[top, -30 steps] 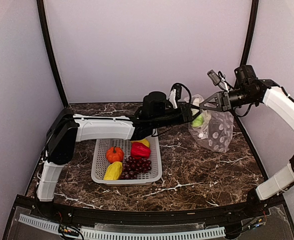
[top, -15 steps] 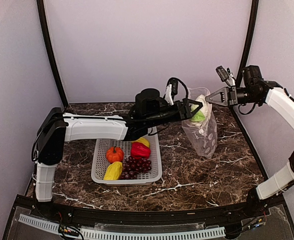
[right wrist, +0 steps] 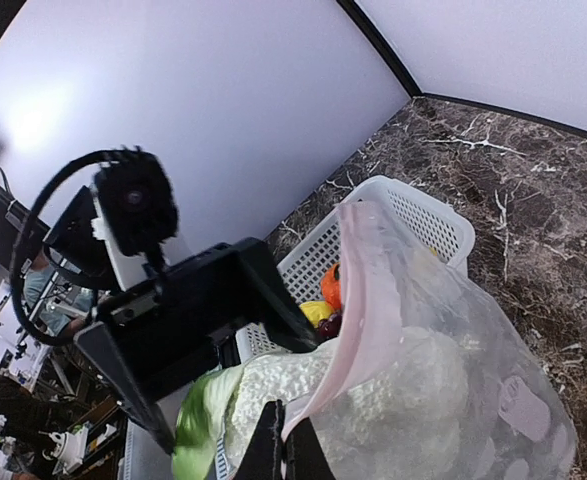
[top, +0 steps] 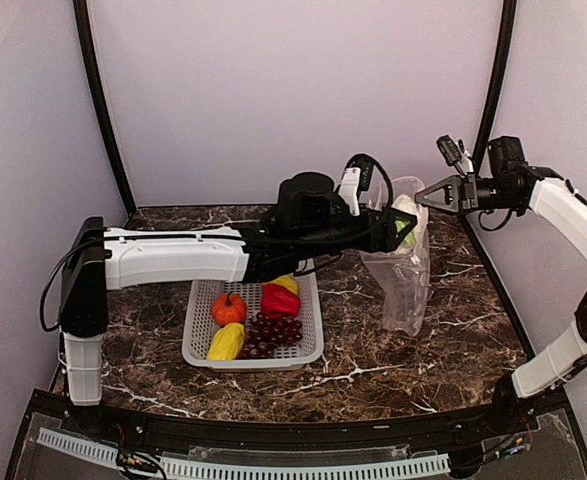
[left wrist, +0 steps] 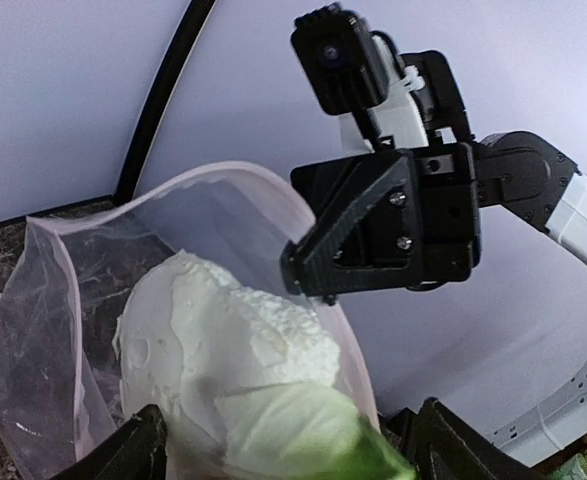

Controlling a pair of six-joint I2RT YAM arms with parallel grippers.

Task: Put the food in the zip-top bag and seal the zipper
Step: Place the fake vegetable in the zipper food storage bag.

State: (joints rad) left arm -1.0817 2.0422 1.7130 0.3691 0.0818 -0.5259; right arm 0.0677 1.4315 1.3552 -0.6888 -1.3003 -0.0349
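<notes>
The clear zip-top bag (top: 405, 285) hangs upright from my right gripper (top: 420, 197), which is shut on its pink-white zipper (right wrist: 368, 300) strip. My left gripper (top: 399, 226) sits at the bag's mouth with its jaws wide apart. The white-green cauliflower (left wrist: 233, 350) lies between them, its white head inside the mouth and its green end outside. The rest of the food lies in the basket: the orange tomato (top: 229, 308), the red pepper (top: 279, 299), two yellow pieces (top: 226, 342) and the dark grape bunch (top: 271, 334).
The white perforated basket (top: 199, 330) stands on the marble table (top: 433, 360), left of the bag and under the left arm. Pale walls and black corner posts close in the back and sides.
The left arm has risen a little at the bag's mouth, and its jaws have spread. The bag has swung from slanting to hanging straight down.
</notes>
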